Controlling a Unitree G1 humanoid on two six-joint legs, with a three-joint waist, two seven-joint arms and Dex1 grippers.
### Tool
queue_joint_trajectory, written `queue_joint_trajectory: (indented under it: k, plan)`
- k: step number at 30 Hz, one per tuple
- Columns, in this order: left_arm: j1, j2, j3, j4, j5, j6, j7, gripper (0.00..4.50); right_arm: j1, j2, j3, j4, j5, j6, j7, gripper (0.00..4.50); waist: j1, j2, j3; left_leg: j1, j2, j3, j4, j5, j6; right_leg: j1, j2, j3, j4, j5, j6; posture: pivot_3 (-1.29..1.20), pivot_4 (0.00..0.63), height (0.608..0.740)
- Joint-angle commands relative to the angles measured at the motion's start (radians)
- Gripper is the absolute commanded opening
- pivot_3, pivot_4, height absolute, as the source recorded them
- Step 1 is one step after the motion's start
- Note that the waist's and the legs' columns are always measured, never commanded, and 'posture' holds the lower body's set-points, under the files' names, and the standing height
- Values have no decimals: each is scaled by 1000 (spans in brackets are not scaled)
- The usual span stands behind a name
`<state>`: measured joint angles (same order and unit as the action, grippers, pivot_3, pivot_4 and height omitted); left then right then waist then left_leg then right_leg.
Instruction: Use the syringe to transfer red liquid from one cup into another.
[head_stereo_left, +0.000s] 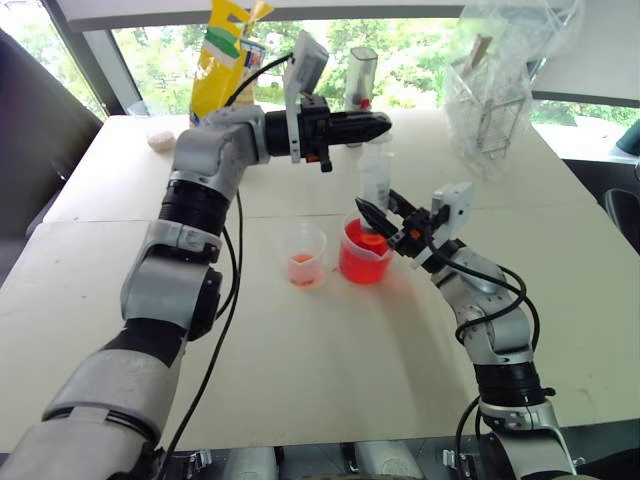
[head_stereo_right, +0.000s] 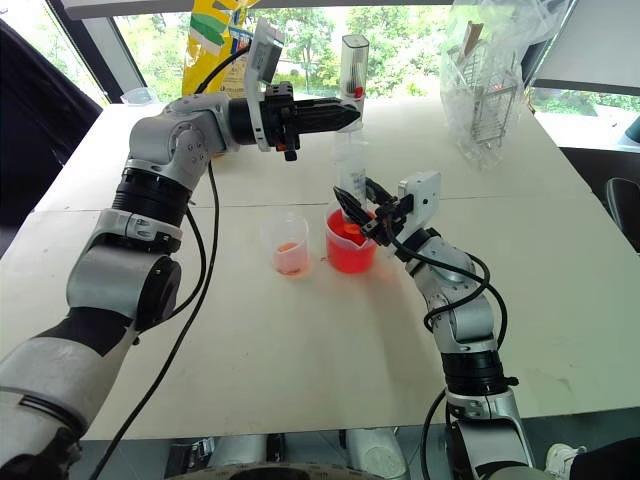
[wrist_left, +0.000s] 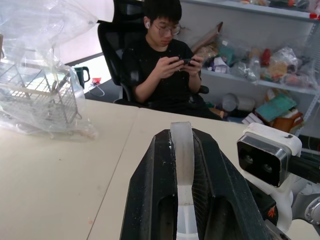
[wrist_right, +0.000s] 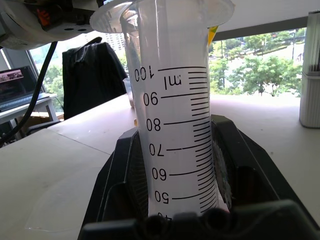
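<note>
The clear graduated syringe (head_stereo_left: 375, 176) stands upright over the spouted beaker (head_stereo_left: 350, 268), its orange tip dipped into the red liquid (head_stereo_left: 362, 266). My right gripper (head_stereo_left: 383, 214) is shut on the barrel's lower part; the scale marks (wrist_right: 175, 125) show between its fingers. My left gripper (head_stereo_left: 376, 126) reaches in level from the left, just above the barrel's top. It is shut on the pale plunger end (wrist_left: 182, 160). The smaller cup (head_stereo_left: 303, 256) stands just left of the beaker, with a shallow orange-pink layer at its base.
A tall silver canister (head_stereo_left: 362, 76) and a yellow bag (head_stereo_left: 226, 52) stand at the table's far edge. A wire rack in a clear plastic bag (head_stereo_left: 492, 100) sits at the back right. A small white lump (head_stereo_left: 160, 140) lies at the far left. A person (wrist_left: 167, 60) sits beyond the table.
</note>
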<state>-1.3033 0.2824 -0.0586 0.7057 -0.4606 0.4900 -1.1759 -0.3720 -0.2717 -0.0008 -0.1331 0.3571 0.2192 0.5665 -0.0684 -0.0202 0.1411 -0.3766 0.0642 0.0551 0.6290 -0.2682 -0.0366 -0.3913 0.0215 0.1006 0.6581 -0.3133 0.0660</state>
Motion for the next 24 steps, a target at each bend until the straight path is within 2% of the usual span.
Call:
queue_joint_trajectory:
  k: [1,10,14,16,17,19,24]
  plan:
    - [-114,27,105,-24,-12,-83,57,46,34,-1,74,-14,-18,10,47,1368,0,0,0,0,0,0,0,0,0,0,0,0,0,0,0,0,150,740]
    - [-127,25,110,-12,-17,-86,59,46,34,-2,78,-16,-19,9,48,1368,0,0,0,0,0,0,0,0,0,0,0,0,0,0,0,0,150,740]
    - [-105,25,105,-37,-15,-77,46,1645,27,-1,75,-24,-16,14,43,1368,-3,-1,0,0,0,0,0,0,0,-1,0,0,0,0,0,0,150,740]
    - [-97,22,108,-45,-11,-74,45,2637,21,-1,73,-34,-16,14,43,1368,-2,-1,0,1,0,0,0,0,0,0,1,0,0,0,0,0,150,740]
    - [-92,21,109,-51,-7,-75,46,3278,17,-1,72,-39,-16,15,41,1368,-1,0,0,2,0,-1,-1,0,0,1,1,0,0,0,0,0,150,740]
    - [-73,26,112,-73,-8,-64,45,4175,-1,2,65,-49,-15,13,31,1368,0,0,0,3,0,-1,0,0,0,3,1,0,0,0,0,0,150,740]
    - [-48,46,129,-100,-15,-45,59,4175,-27,7,51,-46,-13,16,17,1368,-1,-1,0,3,0,0,2,0,0,1,1,0,5,0,0,0,150,740]
